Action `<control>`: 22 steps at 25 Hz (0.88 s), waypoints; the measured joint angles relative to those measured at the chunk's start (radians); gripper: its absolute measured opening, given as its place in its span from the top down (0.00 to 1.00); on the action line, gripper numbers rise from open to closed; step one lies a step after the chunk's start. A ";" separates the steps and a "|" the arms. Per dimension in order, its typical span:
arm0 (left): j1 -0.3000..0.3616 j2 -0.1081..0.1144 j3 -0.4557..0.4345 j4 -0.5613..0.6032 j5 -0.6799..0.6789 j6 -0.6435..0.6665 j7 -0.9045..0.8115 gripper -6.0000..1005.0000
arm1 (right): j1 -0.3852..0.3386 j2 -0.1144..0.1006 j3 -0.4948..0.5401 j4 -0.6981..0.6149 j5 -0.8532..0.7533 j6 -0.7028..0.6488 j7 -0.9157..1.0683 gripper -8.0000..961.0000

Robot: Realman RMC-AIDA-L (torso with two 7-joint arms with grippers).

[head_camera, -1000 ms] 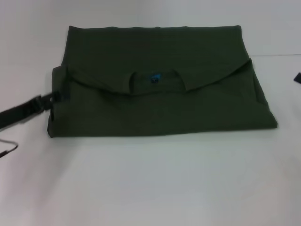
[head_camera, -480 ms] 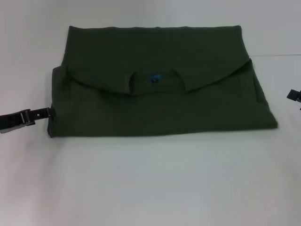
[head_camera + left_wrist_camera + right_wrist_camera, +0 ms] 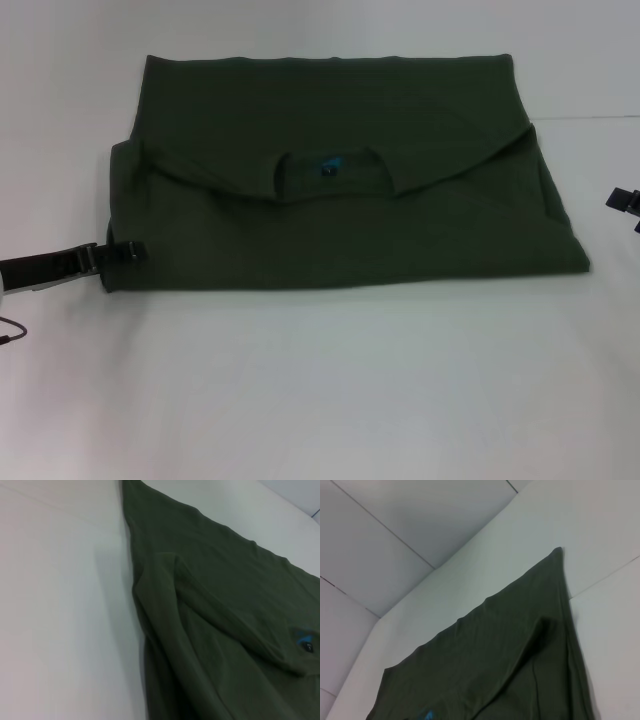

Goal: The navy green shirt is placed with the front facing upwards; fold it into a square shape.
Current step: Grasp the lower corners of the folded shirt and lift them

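Navy green shirt (image 3: 340, 205) lies folded into a wide band on the white table (image 3: 330, 390), blue neck label (image 3: 330, 167) showing; the left gripper (image 3: 128, 252) touches its near left corner, finger spread unclear. Right gripper (image 3: 623, 201) hovers off the right edge, spread unclear.

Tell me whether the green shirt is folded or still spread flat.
Partly folded: the navy green shirt is a wide rectangle, collar and blue neck label over its lower layers. Left gripper reaches its left edge.

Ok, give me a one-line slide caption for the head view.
Left gripper at the near-left edge of the folded navy green shirt; right gripper waits off its right side.
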 joint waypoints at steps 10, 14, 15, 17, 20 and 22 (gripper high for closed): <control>-0.019 -0.006 0.011 -0.029 0.007 0.006 0.007 0.23 | 0.002 0.001 0.000 0.007 0.000 0.017 -0.006 0.04; -0.016 -0.006 0.014 -0.027 0.007 0.007 0.002 0.26 | 0.001 0.001 0.000 0.007 0.000 0.018 -0.006 0.04; -0.015 -0.006 0.013 -0.026 0.007 0.007 0.001 0.26 | 0.000 0.001 0.000 0.008 0.000 0.018 -0.006 0.04; -0.014 -0.006 0.010 -0.026 0.006 0.007 -0.004 0.27 | -0.001 0.001 0.000 0.008 0.000 0.018 -0.006 0.04; -0.013 -0.009 0.016 -0.021 0.007 0.004 -0.014 0.29 | -0.001 0.001 0.000 0.008 0.000 0.018 -0.006 0.04; -0.012 -0.010 0.018 -0.020 0.007 -0.001 -0.013 0.34 | -0.001 0.001 0.000 0.008 0.000 0.018 -0.005 0.04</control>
